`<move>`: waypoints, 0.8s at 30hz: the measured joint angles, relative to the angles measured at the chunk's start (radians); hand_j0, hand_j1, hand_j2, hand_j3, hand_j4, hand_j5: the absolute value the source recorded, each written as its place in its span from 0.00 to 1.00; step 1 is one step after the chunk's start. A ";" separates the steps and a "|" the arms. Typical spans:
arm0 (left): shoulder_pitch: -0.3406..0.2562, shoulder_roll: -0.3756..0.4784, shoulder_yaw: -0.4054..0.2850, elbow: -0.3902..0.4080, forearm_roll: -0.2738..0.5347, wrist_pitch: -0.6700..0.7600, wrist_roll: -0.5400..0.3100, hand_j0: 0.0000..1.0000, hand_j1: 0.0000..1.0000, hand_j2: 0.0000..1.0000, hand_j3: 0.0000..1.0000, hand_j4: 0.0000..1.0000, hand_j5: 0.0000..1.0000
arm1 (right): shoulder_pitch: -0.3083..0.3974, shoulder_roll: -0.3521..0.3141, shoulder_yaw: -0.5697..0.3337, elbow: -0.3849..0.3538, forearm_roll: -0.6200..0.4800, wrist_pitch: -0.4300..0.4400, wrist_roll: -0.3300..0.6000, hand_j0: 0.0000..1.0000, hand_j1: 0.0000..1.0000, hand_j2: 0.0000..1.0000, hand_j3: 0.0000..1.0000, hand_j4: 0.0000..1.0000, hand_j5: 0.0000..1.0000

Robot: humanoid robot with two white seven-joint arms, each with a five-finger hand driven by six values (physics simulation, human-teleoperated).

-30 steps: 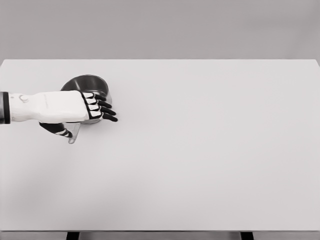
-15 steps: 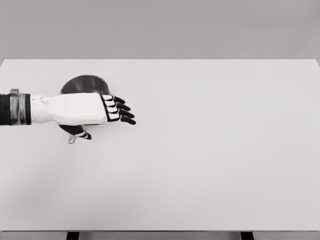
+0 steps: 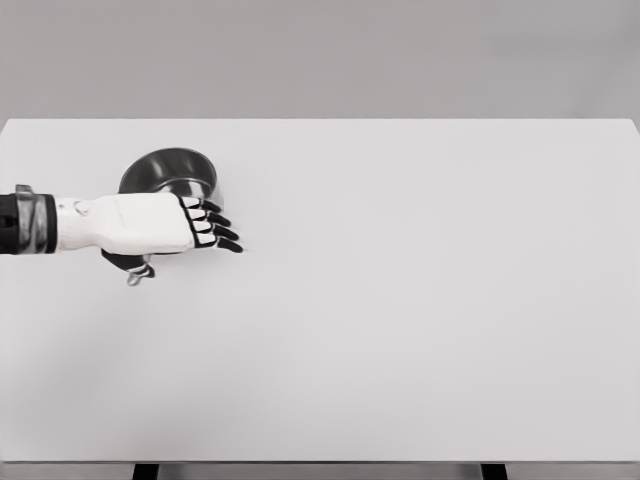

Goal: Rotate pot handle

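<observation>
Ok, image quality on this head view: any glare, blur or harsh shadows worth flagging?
Head view: sharp throughout, no motion blur on the left hand; lighting is flat and diffuse, so the white table shows almost no cast shadow; the metal pot carries soft reflections rather than blown glare; the hand hides most of the pot handle, only its tip showing.

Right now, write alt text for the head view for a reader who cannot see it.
A white robot left hand reaches over a dark round metal pot on the left of a white rectangular table, black fingers extended, thumb by the pot's handle. No right arm shows.
</observation>
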 measured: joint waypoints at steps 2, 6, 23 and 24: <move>0.000 0.009 0.000 0.001 -0.001 0.000 0.000 1.00 1.00 1.00 1.00 1.00 1.00 | 0.000 0.000 0.000 0.000 0.000 0.000 0.000 1.00 1.00 1.00 1.00 1.00 1.00; -0.002 0.025 0.001 0.016 -0.001 0.000 0.000 1.00 1.00 1.00 1.00 1.00 1.00 | 0.000 0.000 0.000 0.000 0.000 0.000 0.000 1.00 1.00 1.00 1.00 1.00 1.00; -0.011 0.040 0.014 0.187 -0.002 0.000 0.000 1.00 1.00 1.00 1.00 1.00 1.00 | 0.000 0.000 0.000 0.000 0.000 0.000 0.000 1.00 1.00 1.00 1.00 1.00 1.00; -0.012 0.040 0.015 0.202 -0.001 0.000 0.000 1.00 1.00 1.00 1.00 1.00 1.00 | 0.000 0.000 0.000 0.000 0.000 0.000 0.000 1.00 1.00 1.00 1.00 1.00 1.00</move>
